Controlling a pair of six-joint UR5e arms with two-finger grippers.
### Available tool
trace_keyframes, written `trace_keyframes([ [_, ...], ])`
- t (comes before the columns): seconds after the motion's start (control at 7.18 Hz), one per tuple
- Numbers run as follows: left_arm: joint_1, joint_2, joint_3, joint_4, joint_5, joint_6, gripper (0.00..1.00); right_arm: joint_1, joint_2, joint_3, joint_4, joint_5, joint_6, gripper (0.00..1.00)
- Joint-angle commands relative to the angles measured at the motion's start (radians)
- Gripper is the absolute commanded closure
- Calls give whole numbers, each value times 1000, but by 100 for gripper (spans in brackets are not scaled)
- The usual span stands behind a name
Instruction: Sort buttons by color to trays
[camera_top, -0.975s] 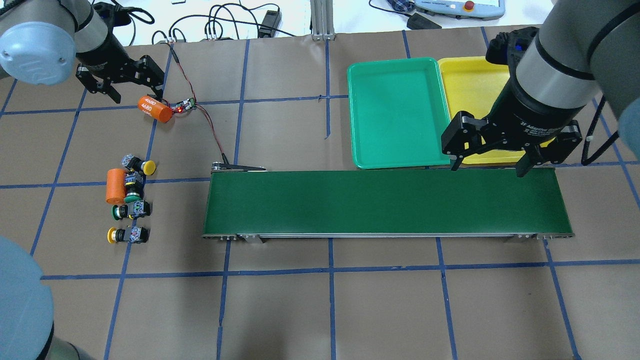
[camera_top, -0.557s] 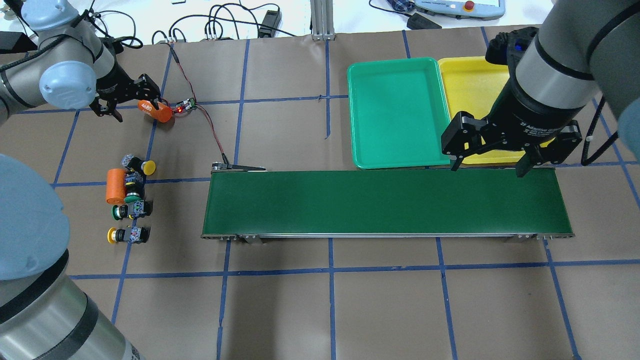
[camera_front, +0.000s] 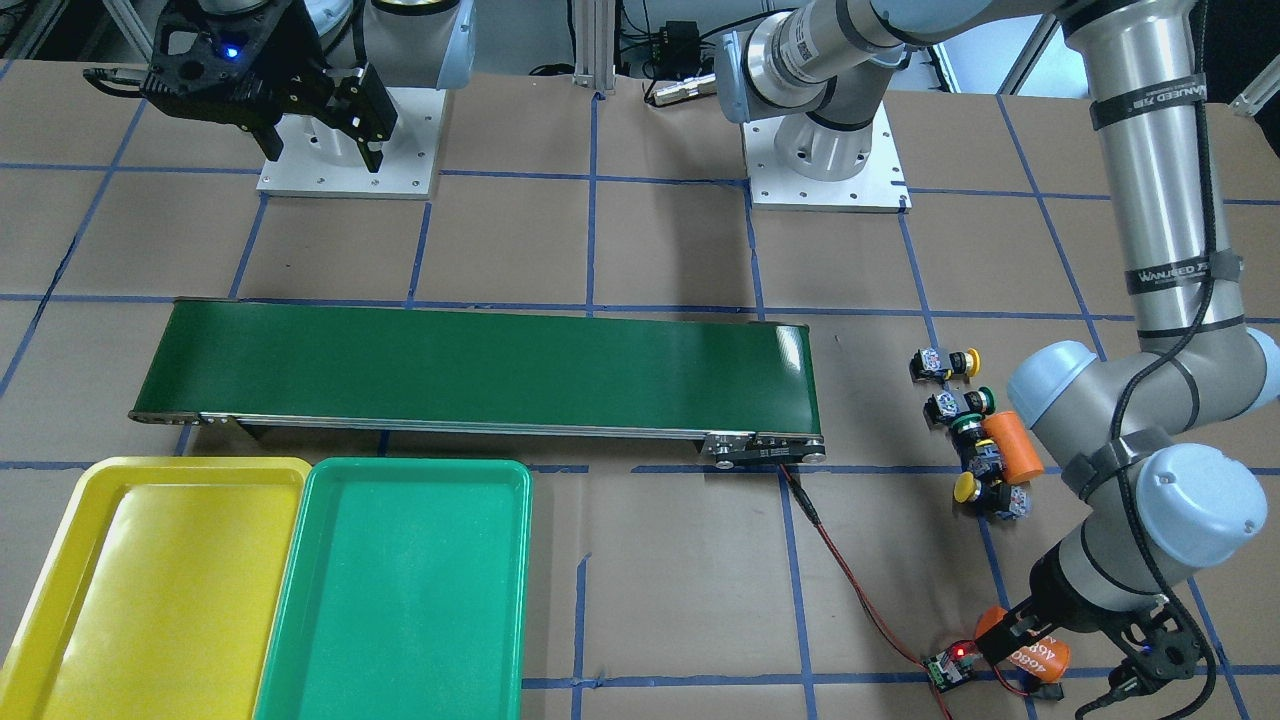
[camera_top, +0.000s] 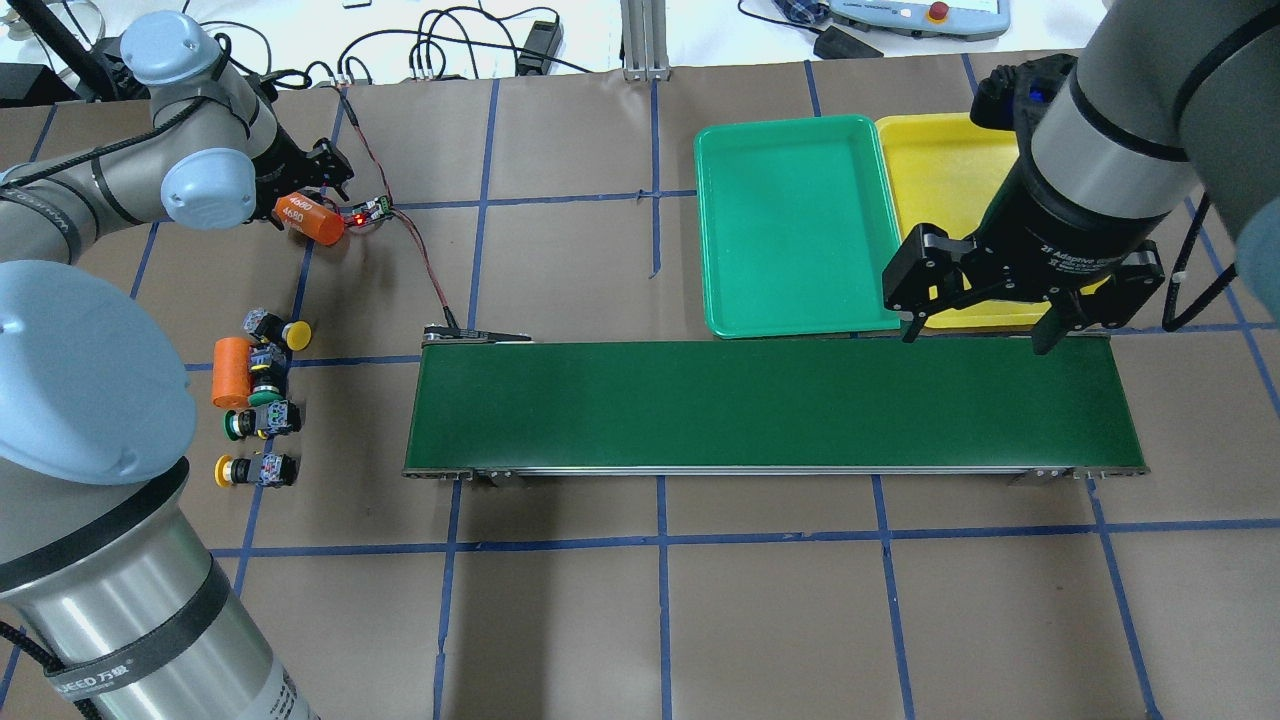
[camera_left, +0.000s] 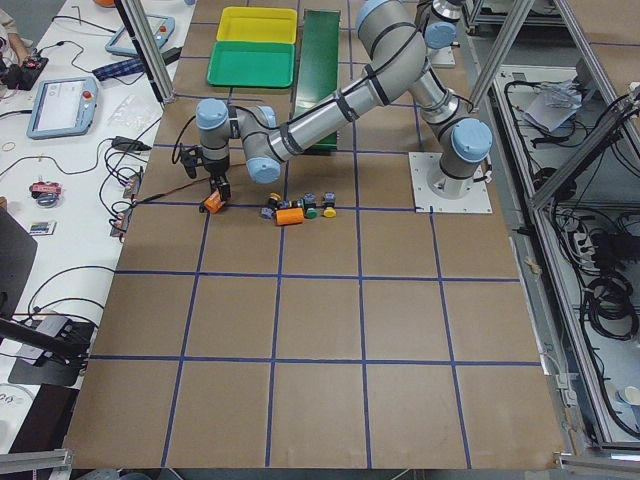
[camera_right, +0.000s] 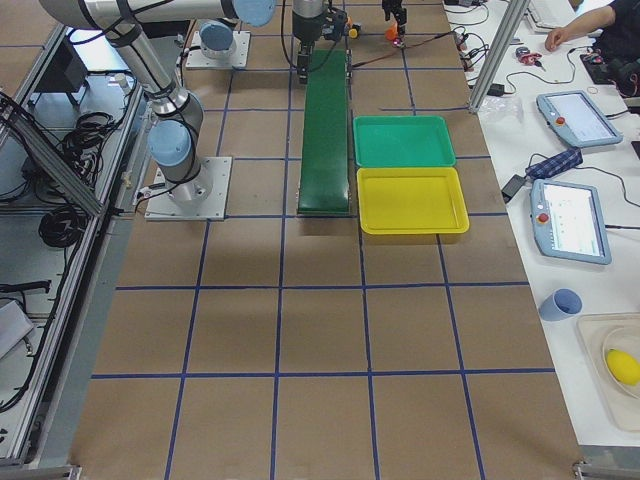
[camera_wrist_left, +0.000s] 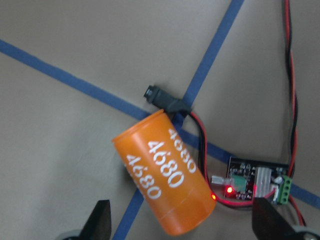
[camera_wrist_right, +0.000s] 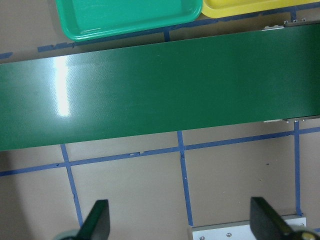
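Observation:
Several buttons lie in a column at the table's left: a yellow-capped one (camera_top: 281, 332), two green-capped ones (camera_top: 265, 392) (camera_top: 259, 421) and another yellow one (camera_top: 254, 470). My left gripper (camera_wrist_left: 185, 225) is open, low over the orange "4680" cylinder (camera_top: 310, 218), which lies below its fingertips. That is well behind the buttons. The green tray (camera_top: 790, 220) and the yellow tray (camera_top: 935, 160) sit side by side at the far right. My right gripper (camera_top: 975, 337) hangs open with nothing in it above the conveyor's far right edge, in front of the yellow tray.
A long dark-green conveyor belt (camera_top: 770, 405) crosses the middle. A second orange cylinder (camera_top: 234, 372) rests against the buttons. A small circuit board (camera_top: 368, 210) with red and black wires lies beside the "4680" cylinder. Cables and pendants lie beyond the table's far edge.
My left arm has swung and lowered its open gripper to just above the "4680" cylinder. The right arm, buttons and trays have not moved.

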Motion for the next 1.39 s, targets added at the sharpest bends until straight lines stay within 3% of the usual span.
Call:
trace_keyframes([
  [0.0,4,-41,17,9,2,11,0,-1,-2,0,-7,-1,-2,0],
  [0.28,40,-40,16,8,2,42,0,0,-2,0,-12,0,-4,0],
  [0.56,37,-34,16,3,2,42,41,-1,0,0,-18,3,-4,0],
  [0.7,39,-35,11,0,-5,42,75,0,-2,0,-18,6,-4,0],
  [0.84,37,-28,11,-4,-5,42,86,-1,-2,-2,-18,5,-5,0],
  [1.11,36,-15,13,-27,-8,43,88,-1,0,-4,-56,8,-7,0],
  [1.25,22,30,16,-132,-19,34,88,0,-2,-2,-73,10,-4,0],
])
